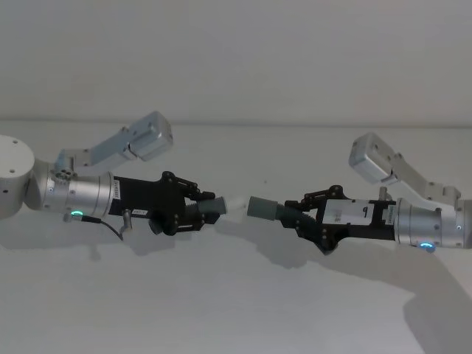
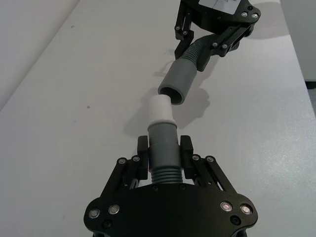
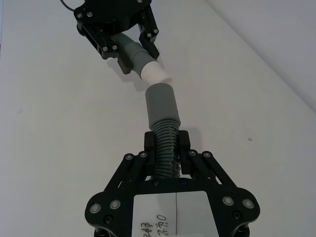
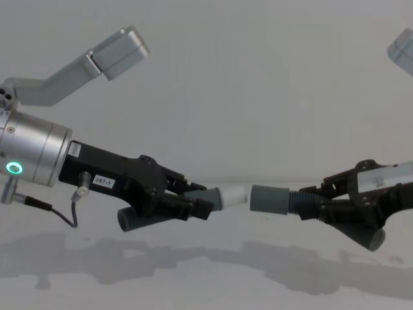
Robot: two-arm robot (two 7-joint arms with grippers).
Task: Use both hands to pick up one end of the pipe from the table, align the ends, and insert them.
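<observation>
Left gripper point(image 1: 198, 212) clamps the hose piece with the white tip point(image 1: 234, 204), held above the table point(image 1: 236, 310). Just right of it, a small gap, then the grey cuff point(image 1: 262, 208), its ribbed hose pinched by the right gripper point(image 1: 302, 217).

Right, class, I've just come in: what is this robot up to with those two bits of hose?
Each arm holds one hose piece above the table. The left gripper is shut on the piece with the white tip; the right gripper is shut on the piece with the grey cuff. Tip and cuff face each other, nearly lined up, with the tip at the cuff's mouth but not yet pushed in.
</observation>
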